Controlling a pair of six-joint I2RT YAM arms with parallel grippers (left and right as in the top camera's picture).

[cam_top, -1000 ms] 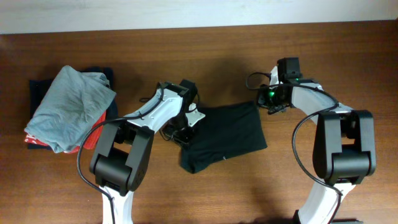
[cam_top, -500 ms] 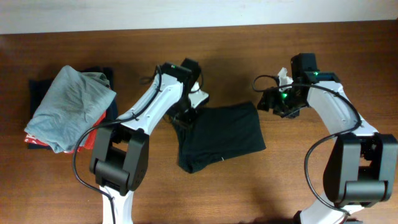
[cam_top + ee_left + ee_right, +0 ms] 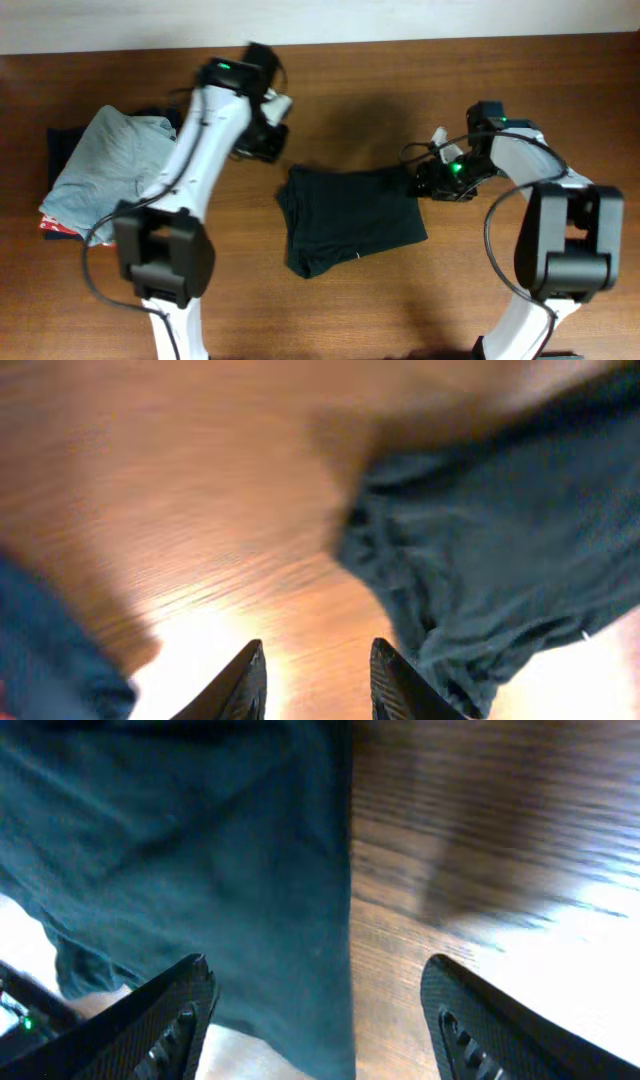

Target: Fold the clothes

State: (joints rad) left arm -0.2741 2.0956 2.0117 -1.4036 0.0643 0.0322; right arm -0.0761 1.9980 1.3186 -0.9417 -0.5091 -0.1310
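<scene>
Black-fingered right gripper stands with jaws apart and empty over the right edge of the black T-shirt. The left gripper, likewise parted and empty, hovers off the shirt's upper-left corner. The shirt lies as a compact, rumpled rectangle on the wooden table. Judgement: between folds; the next move calls for gripping an edge.

The T-shirt is plain black; through my wrist cameras it reads as a very dark blue-green. The desk is warm reddish-brown with fine wood grain. A light grey-blue garment shows beside a navy garment and an orange-red garment. My arms are white and black. My left gripper and right gripper have black fingers.
</scene>
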